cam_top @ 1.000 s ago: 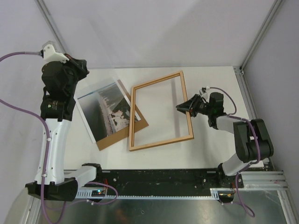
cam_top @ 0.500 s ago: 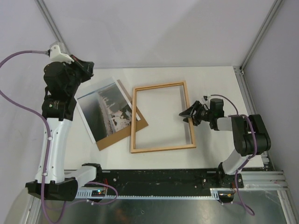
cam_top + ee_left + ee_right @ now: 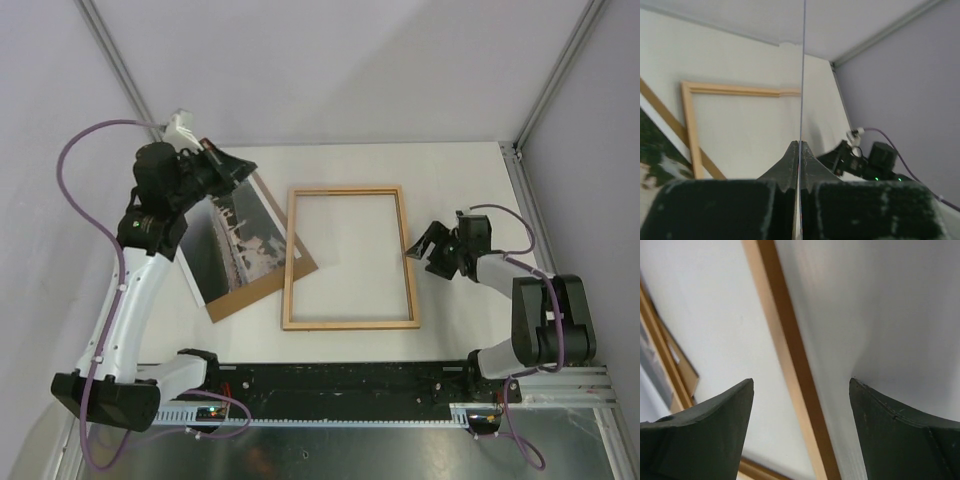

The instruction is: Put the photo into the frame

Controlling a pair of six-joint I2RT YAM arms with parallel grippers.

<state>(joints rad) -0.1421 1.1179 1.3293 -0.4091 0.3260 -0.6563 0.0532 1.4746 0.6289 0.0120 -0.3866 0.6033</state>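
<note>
the left gripper (image 3: 235,172) hangs over the far corner of the photo (image 3: 240,240), jaws pressed together; whether they pinch the print i cannot tell. the photo lies face up at the left of the table (image 3: 460,180) on a brown board (image 3: 258,288). the frame (image 3: 348,324) lies flat in the middle, its left rail over the board's right corner. just right of the frame sits the right gripper (image 3: 420,243), jaws wide apart, the right rail showing between them.
</note>
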